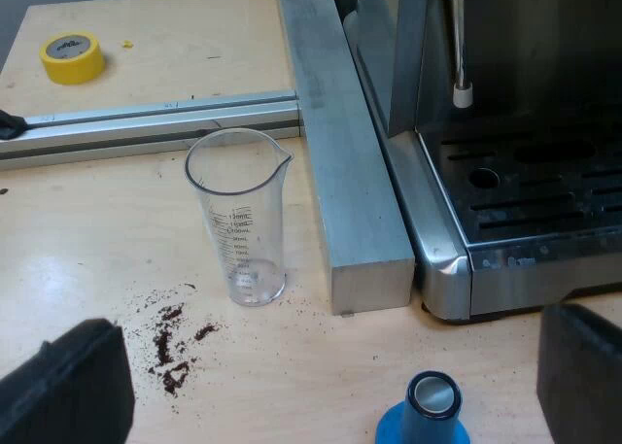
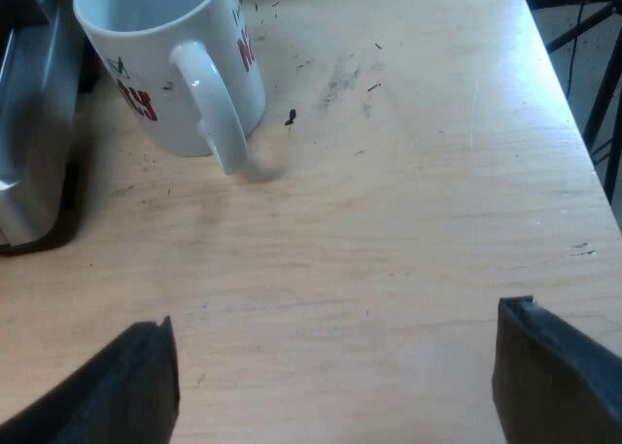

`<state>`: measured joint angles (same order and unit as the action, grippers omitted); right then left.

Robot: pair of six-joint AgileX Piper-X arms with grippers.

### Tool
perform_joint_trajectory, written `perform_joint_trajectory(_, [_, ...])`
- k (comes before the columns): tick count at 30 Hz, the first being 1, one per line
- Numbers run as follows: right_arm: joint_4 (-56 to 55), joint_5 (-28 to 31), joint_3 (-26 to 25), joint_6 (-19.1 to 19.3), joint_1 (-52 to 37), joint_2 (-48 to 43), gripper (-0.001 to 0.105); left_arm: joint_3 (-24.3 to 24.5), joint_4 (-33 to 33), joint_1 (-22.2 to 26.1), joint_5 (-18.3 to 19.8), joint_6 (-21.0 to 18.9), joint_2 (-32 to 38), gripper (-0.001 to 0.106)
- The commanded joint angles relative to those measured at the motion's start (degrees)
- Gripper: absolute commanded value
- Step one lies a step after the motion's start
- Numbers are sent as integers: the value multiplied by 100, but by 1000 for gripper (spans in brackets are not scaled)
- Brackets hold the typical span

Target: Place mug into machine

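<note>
The white glazed mug (image 2: 165, 55) stands upright on the pale plywood worktop (image 2: 389, 221). Red lettering runs round its curved wall and its thick looped handle faces the right claw (image 2: 340, 376). It sits just beside the brushed-steel flank of the espresso machine (image 2: 29, 123), outside it. The right claw hangs well apart from the mug, its two blunt black fingers spread wide with bare wood between them.

The left claw (image 1: 326, 376) is also spread wide. Between its fingers, close in, is the blue tamper (image 1: 428, 410), round with a shiny metal disc in its top. Beyond it a clear plastic measuring glass (image 1: 238, 221) stands upright, tapered, with printed marks and a small pouring lip. Dark coffee grounds (image 1: 175, 352) are scattered on the wood near its foot. A square aluminium bar (image 1: 350, 172) lies along the machine's slotted steel drip tray (image 1: 544, 191), and a thin steam wand (image 1: 457, 46) hangs above the tray. Farther off lies a yellow tape roll (image 1: 72, 57).
</note>
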<state>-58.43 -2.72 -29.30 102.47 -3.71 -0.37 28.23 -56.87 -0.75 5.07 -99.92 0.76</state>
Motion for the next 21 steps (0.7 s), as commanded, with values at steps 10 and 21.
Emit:
perform_joint_trajectory(10, [264,-15,-91,-85,7,-234,69,151,196,-1,868,-82,751,85])
perform_joint_trajectory(21, [214,-1055,-681,-23,45,594,69,396,587,-1388,1638,-9,69,85])
